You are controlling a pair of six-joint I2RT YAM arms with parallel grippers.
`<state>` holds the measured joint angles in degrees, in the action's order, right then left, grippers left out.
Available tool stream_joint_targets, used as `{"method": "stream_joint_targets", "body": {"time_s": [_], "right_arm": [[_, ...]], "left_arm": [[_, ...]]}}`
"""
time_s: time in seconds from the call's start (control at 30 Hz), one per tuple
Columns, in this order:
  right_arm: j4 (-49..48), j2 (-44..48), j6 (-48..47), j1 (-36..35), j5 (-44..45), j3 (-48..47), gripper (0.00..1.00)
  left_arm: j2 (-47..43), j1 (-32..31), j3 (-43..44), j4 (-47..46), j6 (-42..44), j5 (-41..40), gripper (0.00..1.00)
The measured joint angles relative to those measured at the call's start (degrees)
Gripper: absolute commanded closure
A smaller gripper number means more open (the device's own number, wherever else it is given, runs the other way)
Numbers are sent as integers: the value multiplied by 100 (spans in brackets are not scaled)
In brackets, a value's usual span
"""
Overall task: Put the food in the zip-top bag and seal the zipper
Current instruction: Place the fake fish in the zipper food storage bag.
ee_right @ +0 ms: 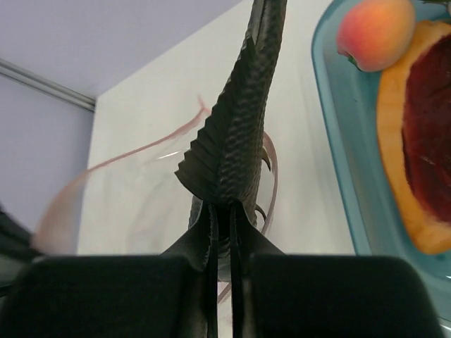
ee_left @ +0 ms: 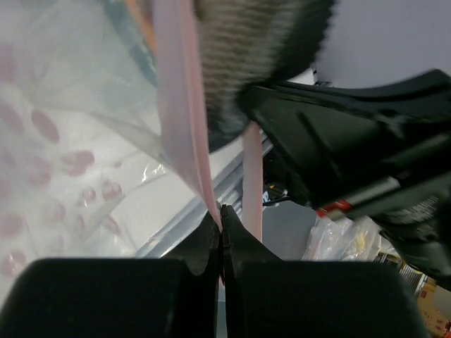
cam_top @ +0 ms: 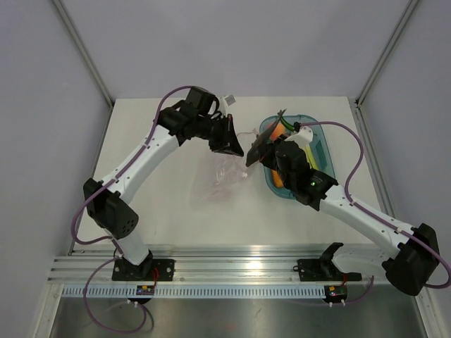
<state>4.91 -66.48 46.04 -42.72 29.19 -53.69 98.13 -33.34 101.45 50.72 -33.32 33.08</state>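
Note:
The clear zip-top bag (cam_top: 227, 174) lies mid-table with its mouth lifted. My left gripper (cam_top: 234, 146) is shut on its pinkish-red zipper strip (ee_left: 182, 113), pinched at the fingertips (ee_left: 221, 224). My right gripper (cam_top: 258, 154) is shut on a dark, scaly toy fish-like piece (ee_right: 236, 134) and holds it at the open bag mouth (ee_right: 141, 149). The piece also shows in the left wrist view (ee_left: 257, 49). A round orange peach (ee_right: 373, 32) and an orange-and-red wedge (ee_right: 416, 141) lie in the teal tray (ee_right: 338, 155).
The teal tray (cam_top: 323, 151) sits right of the bag, partly hidden under my right arm, with orange and light green food (cam_top: 280, 132) showing in it. Grey walls enclose the table on three sides. An aluminium rail runs along the near edge.

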Motion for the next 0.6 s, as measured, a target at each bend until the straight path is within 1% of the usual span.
{"method": "stream_joint_targets", "body": {"time_s": [0.13,0.3,0.47,0.6], "right_arm": [[267,-122,-101,-11,28,0,100],[286,-142,-129,-92,-17,-24,100],[315,-144,-127,-507,-9,-98,100],[286,-133,-114,-675,-17,-118,100]], "left_arm": [[-247,-20,0,-140,-2,184,100],[-308,-22,-9,-286,-68,267,100],[-308,-22,-35,-328,-109,299,100],[-297,-22,-37,-348,-107,321,100]]}}
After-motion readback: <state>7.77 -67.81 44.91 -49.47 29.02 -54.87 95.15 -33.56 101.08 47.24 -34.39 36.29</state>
